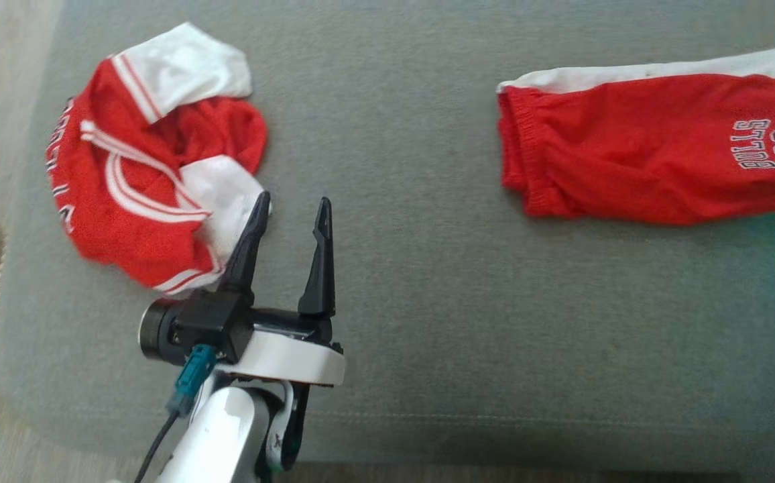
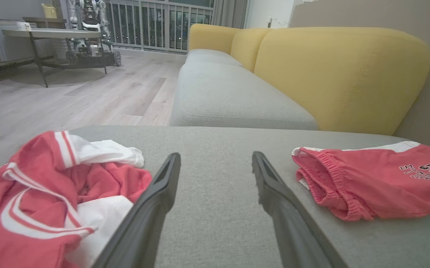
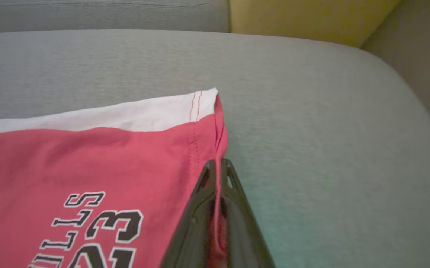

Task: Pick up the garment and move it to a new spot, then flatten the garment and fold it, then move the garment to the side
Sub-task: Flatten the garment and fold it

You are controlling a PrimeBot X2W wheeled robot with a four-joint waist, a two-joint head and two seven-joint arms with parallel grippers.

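Nine o'clock: the jersey lies crumpled on the cushion. The left pincer hovers at the jersey's edge, around seven o'clock, fingers apart and holding nothing. At three o'clock, the shorts lie flat and doubled over, waistband toward the centre. The right pincer is clamped on their leg hem, with red cloth pinched between the fingers. It looks like light, limp fabric. Lifted by that one edge it would likely droop and unfold, so a second hold at the waistband seems wise.
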